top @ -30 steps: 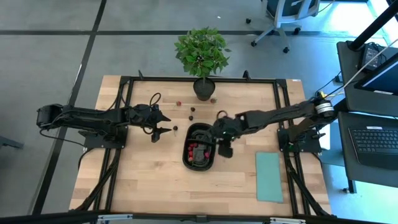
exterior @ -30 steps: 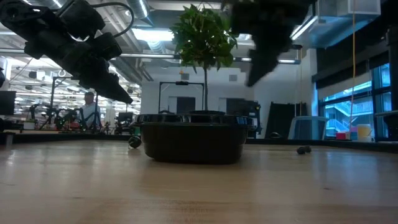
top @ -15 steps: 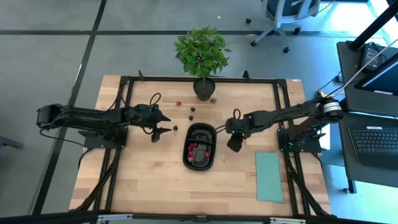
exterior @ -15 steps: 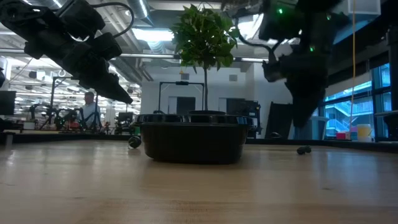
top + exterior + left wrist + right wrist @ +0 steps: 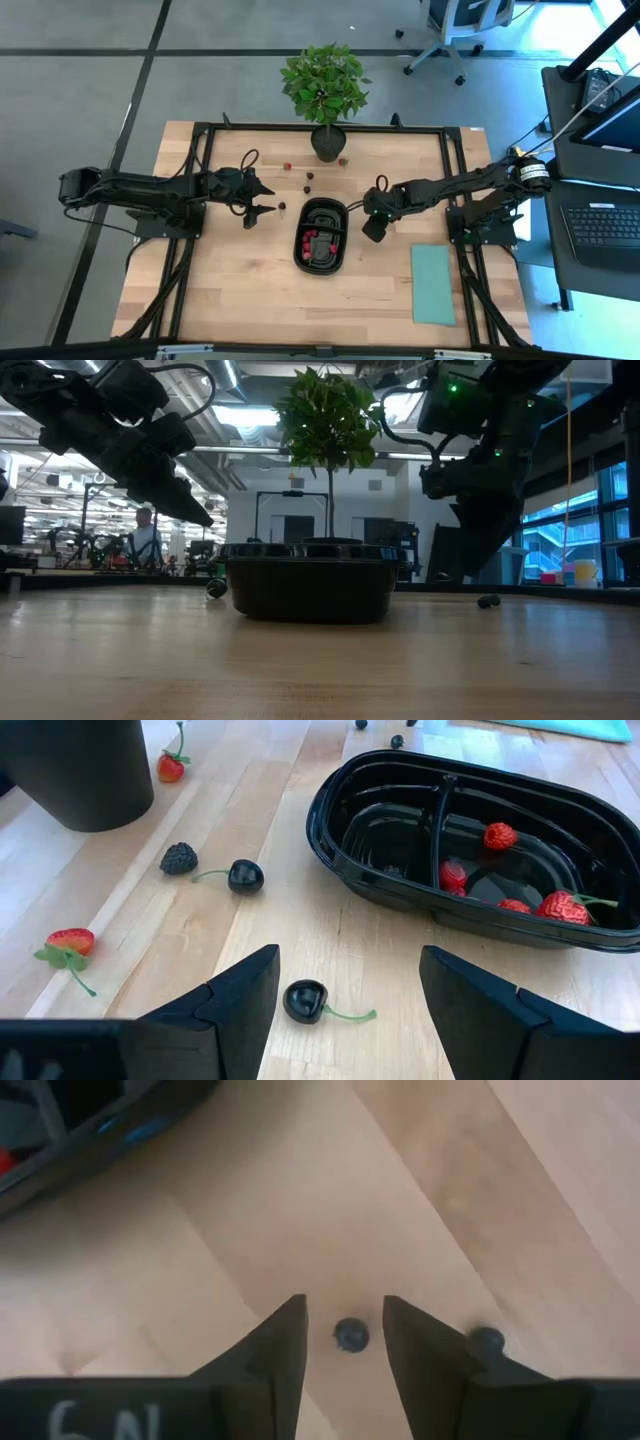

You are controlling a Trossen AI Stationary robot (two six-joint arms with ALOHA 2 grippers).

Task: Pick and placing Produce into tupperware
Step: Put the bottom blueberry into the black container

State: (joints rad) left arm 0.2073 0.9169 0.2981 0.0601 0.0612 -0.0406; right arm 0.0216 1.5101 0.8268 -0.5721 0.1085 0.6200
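Note:
The black two-compartment tupperware stands mid-table, with several red pieces of produce in one compartment. My right gripper hangs just right of it, pointing steeply down, open. A small dark berry lies on the wood below, between its fingers, which are clear of it. A second berry lies beside it. My left gripper waits open to the tray's left, above a dark cherry that rests on the table.
Loose produce lies near the plant pot: a blackberry, a cherry and two strawberries. A pale teal sheet lies flat at the near right. A black frame borders the table.
My right gripper has gone from above the tray's right side toward the table's right edge and down toward the wood, rolling as it went. It now hangs over the small dark berry. Its finger gap looks unchanged.

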